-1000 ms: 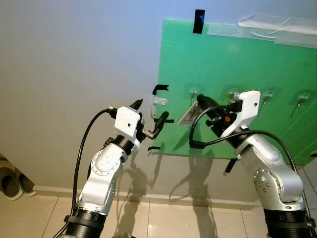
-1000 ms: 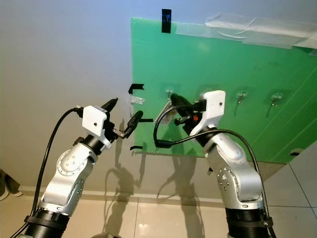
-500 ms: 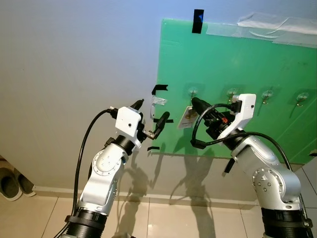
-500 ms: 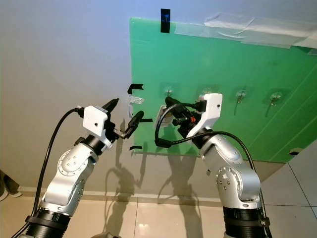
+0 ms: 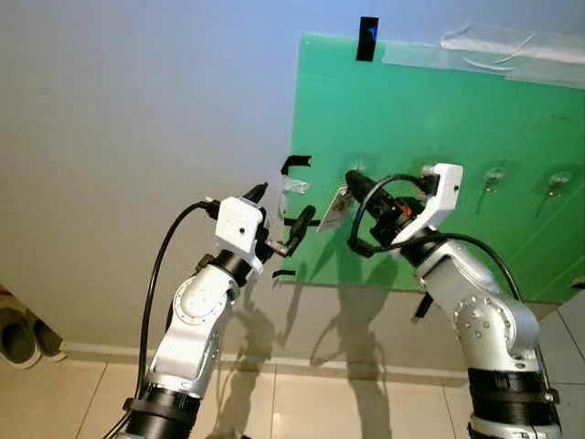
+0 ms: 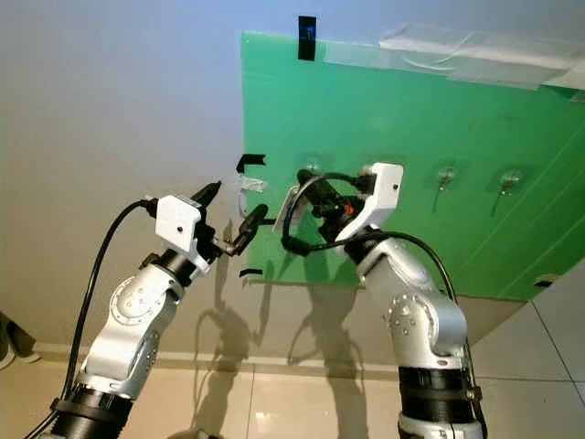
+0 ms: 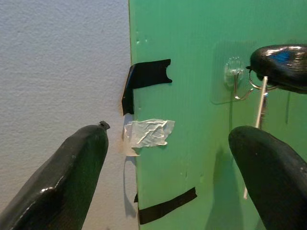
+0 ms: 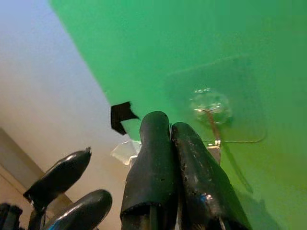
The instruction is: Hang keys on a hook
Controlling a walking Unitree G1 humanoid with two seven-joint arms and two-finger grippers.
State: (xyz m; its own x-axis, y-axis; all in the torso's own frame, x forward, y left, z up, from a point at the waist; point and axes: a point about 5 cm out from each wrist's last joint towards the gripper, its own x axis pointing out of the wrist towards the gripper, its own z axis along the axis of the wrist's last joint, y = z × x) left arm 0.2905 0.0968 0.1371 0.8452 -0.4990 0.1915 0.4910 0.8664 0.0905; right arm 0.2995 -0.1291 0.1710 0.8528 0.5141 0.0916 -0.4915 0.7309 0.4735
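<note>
Right fingers: they were pressed tight together, pinching the keys.
Right gripper: it was up at the green board, right beside the leftmost hook.
Keys: a pale tag and a thin metal piece hung down from the black tips, just under the hook. I could not tell if the ring was on the hook yet.
Hook: it was a small clear stick-on hook with a bent metal wire, the first one on the left of the row.
Left fingers: they were spread wide apart with nothing between them.
Left gripper: it was held up near the left edge of the board, to the left of the keys and not touching them.
Green board: it was stuck flat on the wall with bits of black tape and crinkly clear tape.
Other hooks: more clear ones sat in a row to the right.
Wall: it was plain and grey.
Shoes: they sat on the floor, far to the left.
</note>
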